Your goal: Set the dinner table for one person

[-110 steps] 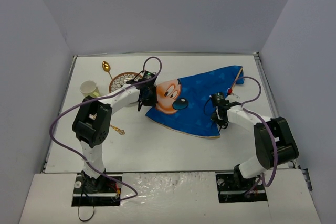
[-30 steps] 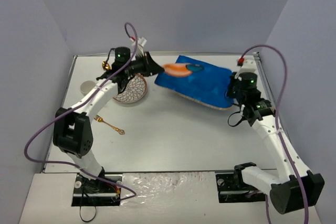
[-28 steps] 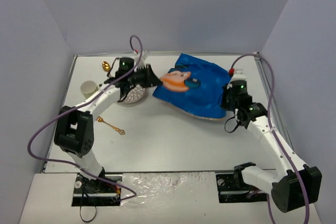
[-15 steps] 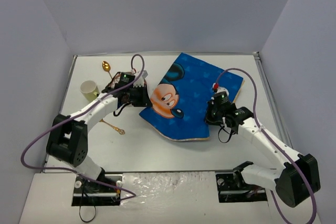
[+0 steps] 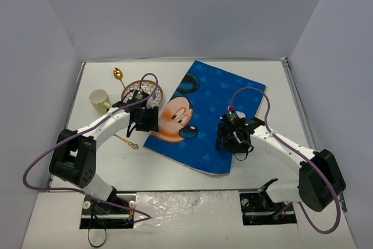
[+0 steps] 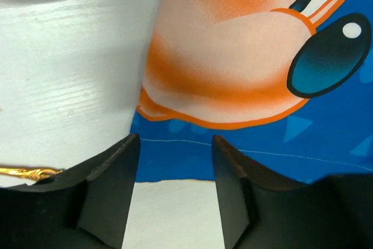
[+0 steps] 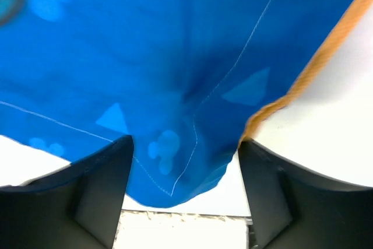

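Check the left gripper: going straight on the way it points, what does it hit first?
Most likely the blue placemat, near its edge: the left gripper points down at it, jaws open. The dinner table shows right beside that edge, so it's close.

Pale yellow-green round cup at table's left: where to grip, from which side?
Probably the rim, from above: the pale yellow-green round cup appears upright with its mouth open, nothing touching it. Drop the left claw with one finger inside the wall.
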Controlling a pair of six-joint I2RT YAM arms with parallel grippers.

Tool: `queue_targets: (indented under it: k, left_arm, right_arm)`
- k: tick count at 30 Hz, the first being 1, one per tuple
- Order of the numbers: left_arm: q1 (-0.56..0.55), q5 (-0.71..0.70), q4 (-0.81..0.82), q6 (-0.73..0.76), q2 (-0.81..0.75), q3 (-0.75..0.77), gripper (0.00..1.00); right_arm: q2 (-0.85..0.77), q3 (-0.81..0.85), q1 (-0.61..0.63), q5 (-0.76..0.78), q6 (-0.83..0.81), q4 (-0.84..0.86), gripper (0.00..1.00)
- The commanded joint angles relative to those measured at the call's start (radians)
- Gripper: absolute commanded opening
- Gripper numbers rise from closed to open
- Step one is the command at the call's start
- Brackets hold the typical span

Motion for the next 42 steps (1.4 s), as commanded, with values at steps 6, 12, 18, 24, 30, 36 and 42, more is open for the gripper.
queue_targets:
  k: [6,12,18,24,30,36,42]
  left_arm:
    - [-0.011,-0.109,-0.050,0.027,-0.118,0.162,0.86]
    - [-0.113,-0.143,0.007,-0.026,-0.098,0.157,0.87]
    - [-0.183,-0.178,0.093,-0.082,-0.020,0.111,0.87]
    - [-0.199,-0.215,0.153,-0.093,0.095,0.105,0.87]
    - [-0.199,-0.230,0.178,-0.083,0.188,0.112,0.86]
    - [-0.196,-0.259,0.156,-0.088,0.263,0.132,0.86]
    - [-0.188,-0.296,0.128,-0.116,0.312,0.149,0.86]
  right_arm:
    - [0.073,0.396,-0.200,0.155,-0.214,-0.074,0.76]
    - [0.285,0.672,-0.374,0.166,-0.350,-0.047,0.75]
    - [0.518,0.805,-0.525,0.130,-0.393,0.082,0.72]
    - [0.668,0.864,-0.614,0.105,-0.386,0.217,0.60]
    - [0.786,0.871,-0.643,0.125,-0.403,0.314,0.52]
    - [0.854,0.815,-0.656,0.208,-0.369,0.367,0.42]
    - [0.844,0.712,-0.663,0.331,-0.323,0.381,0.28]
